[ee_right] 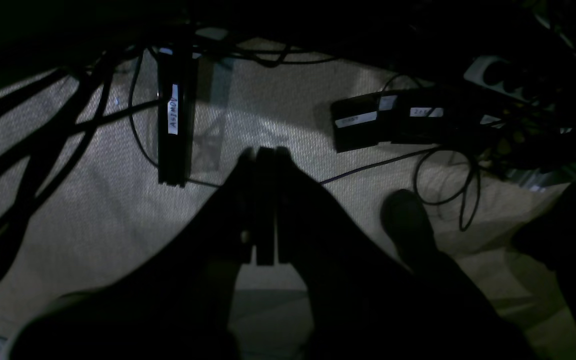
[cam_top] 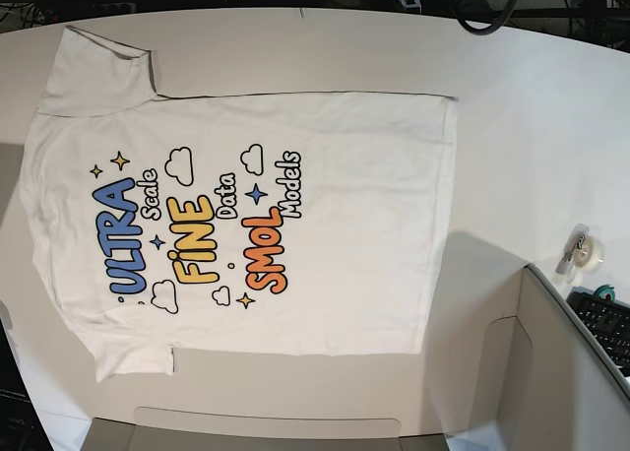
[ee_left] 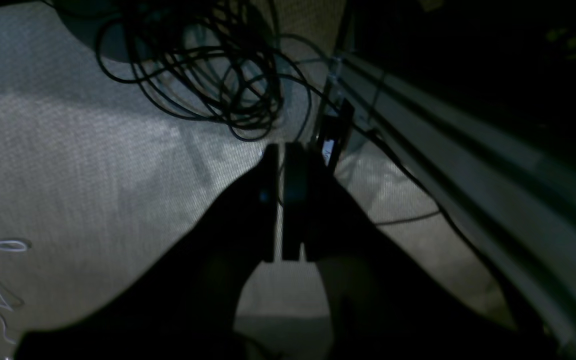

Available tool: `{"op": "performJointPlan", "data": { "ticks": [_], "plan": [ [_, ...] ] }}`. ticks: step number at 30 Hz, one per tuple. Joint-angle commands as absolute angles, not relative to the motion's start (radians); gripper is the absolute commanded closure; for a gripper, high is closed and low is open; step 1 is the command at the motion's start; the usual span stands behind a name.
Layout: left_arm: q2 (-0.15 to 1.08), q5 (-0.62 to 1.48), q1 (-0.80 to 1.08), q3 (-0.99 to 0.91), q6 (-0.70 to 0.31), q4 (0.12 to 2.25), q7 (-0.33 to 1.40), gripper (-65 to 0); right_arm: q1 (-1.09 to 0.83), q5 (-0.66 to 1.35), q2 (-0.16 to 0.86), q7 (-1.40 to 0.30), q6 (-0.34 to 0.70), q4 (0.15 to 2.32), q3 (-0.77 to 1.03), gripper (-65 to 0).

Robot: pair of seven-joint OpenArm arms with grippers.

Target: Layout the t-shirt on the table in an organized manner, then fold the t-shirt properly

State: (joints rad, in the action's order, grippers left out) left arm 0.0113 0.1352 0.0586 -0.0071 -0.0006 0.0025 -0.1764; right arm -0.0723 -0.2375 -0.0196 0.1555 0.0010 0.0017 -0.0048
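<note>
**Shirt spread flat, both grippers pressed together off the table**

The t-shirt [cam_top: 246,225] lies print-up on the table [cam_top: 532,116], soft white cotton smoothed out, sleeves angled off at the left, hem a straight line toward the right. Rounded lettering in blue, yellow and orange sits among puffy clouds and little stars. The tabletop is glossy white with a curved edge. A grey panel [cam_top: 551,372] cuts in bottom right, a black keyboard [cam_top: 605,325] beside it.

Down at the wrists, it's dim: the left gripper [ee_left: 286,150], dark flat fingers together, hangs over woven carpet [ee_left: 68,165] and a tangled coil of black cable [ee_left: 203,65]. The right gripper [ee_right: 264,152], likewise closed on nothing, hangs near labelled black boxes [ee_right: 393,120].
</note>
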Motion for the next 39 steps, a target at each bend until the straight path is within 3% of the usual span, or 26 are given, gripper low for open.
{"op": "performJointPlan", "data": {
  "ticks": [1,10,15,23,29,35,39],
  "plan": [
    [0.012,0.134,0.07,-0.008,-0.004,0.0,-0.176,0.0,-0.091,-0.242,-0.01,0.168,0.041,0.0,-0.005,-0.2],
    [0.019,0.136,0.139,-0.008,-0.007,0.0,-0.255,0.0,-0.162,-0.26,0.024,0.337,0.062,0.0,-0.004,-0.2],
    [0.019,0.136,0.185,-0.01,-0.111,0.0,-0.325,0.0,-0.213,-0.323,0.027,0.437,0.058,0.0,-0.004,-0.2],
    [0.018,0.136,0.237,-0.012,-0.117,0.0,-0.43,0.0,-0.269,-0.372,0.027,0.581,0.05,0.0,0.004,-0.2],
    [0.018,0.136,0.254,-0.012,-0.117,0.0,-0.463,0.0,-0.308,-0.409,0.041,0.693,-0.036,0.0,-0.005,-0.2],
    [0.01,0.128,0.332,0.008,-0.124,0.0,-0.687,0.0,-0.354,-0.463,0.041,0.771,-0.041,0.0,-0.004,-0.2],
    [0.01,0.131,0.371,0.035,-0.124,0.0,-0.725,0.0,-0.366,-0.453,0.05,0.812,-0.042,0.0,0.005,-0.2]
  ]
}}
